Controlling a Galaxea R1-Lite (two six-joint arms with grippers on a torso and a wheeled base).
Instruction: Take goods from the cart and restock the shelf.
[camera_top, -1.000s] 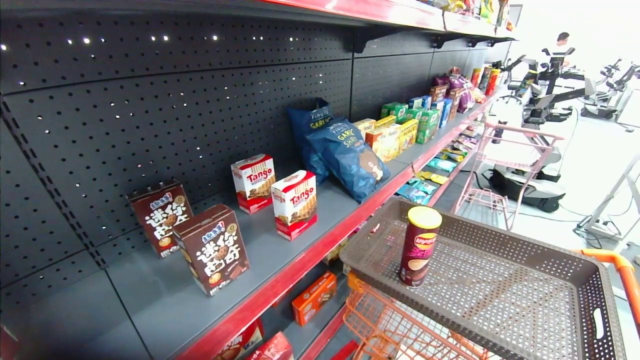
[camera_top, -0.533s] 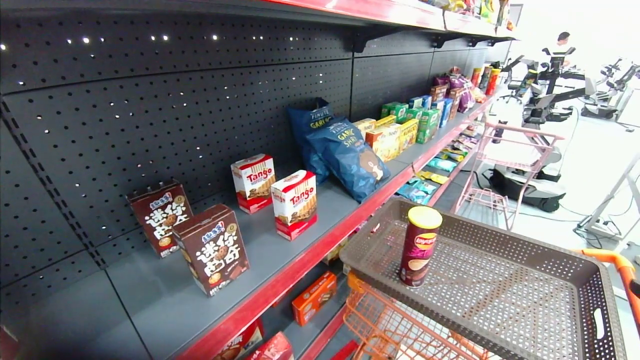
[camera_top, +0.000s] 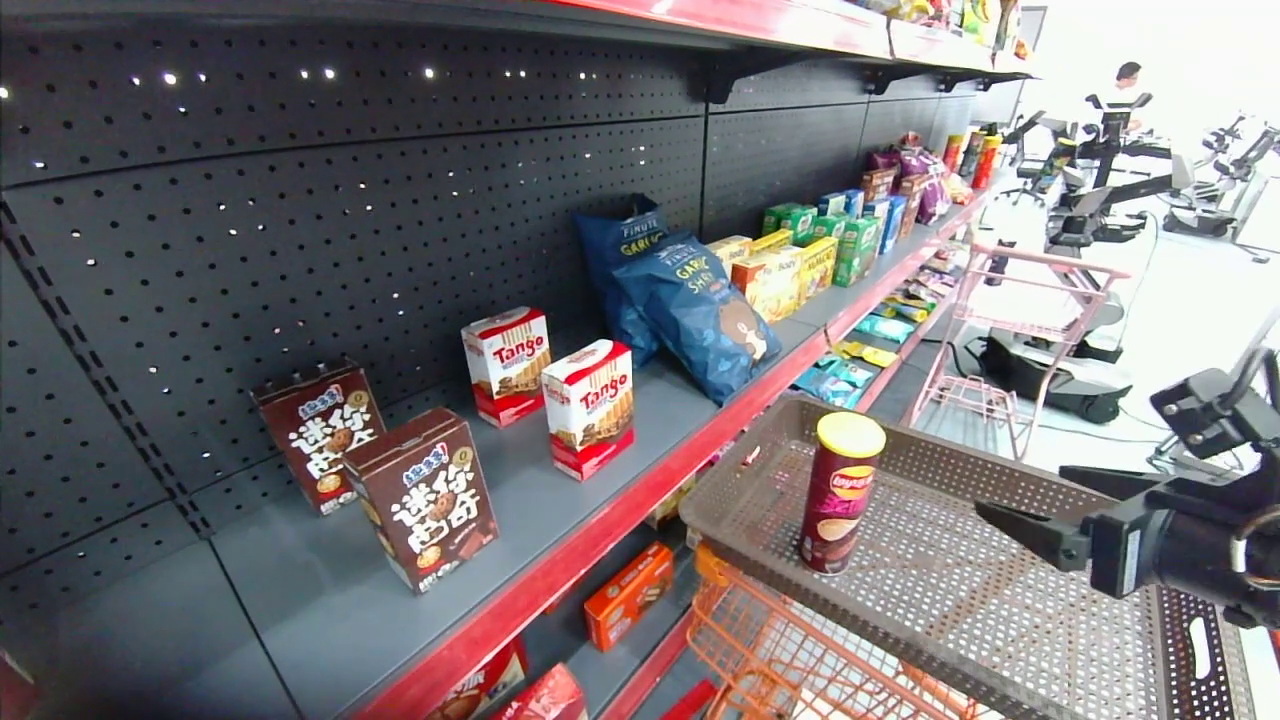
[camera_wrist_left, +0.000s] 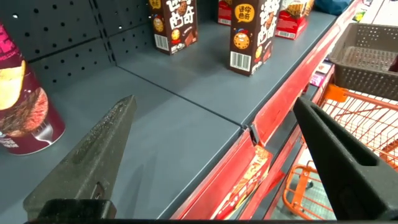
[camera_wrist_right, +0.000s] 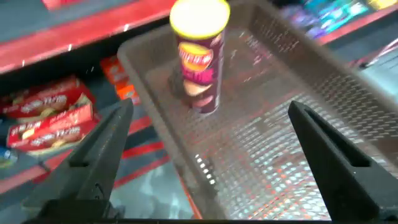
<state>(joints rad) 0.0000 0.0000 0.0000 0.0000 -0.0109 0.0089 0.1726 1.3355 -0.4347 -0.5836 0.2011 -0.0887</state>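
Observation:
A maroon chips can (camera_top: 838, 495) with a yellow lid stands upright at the near-left of the brown perforated tray (camera_top: 960, 610) on top of the orange cart (camera_top: 790, 650). My right gripper (camera_top: 1020, 492) hangs open over the tray, to the right of the can and apart from it. In the right wrist view the can (camera_wrist_right: 199, 56) stands just beyond the open right gripper (camera_wrist_right: 210, 107). My left gripper (camera_wrist_left: 214, 106) is open above a bare stretch of the grey shelf (camera_wrist_left: 180, 118), with another maroon can (camera_wrist_left: 22, 106) standing on the shelf beside it.
On the grey shelf (camera_top: 560, 500) stand two brown cookie boxes (camera_top: 420, 495), two red-and-white wafer boxes (camera_top: 590, 405), blue snack bags (camera_top: 690, 310) and more boxes farther along. A red shelf lip (camera_top: 600, 530) runs next to the cart. A pink cart (camera_top: 1010, 320) stands beyond.
My right arm has come into the head view from the right and now reaches over the tray toward the can. The can and the shelf goods have not moved.

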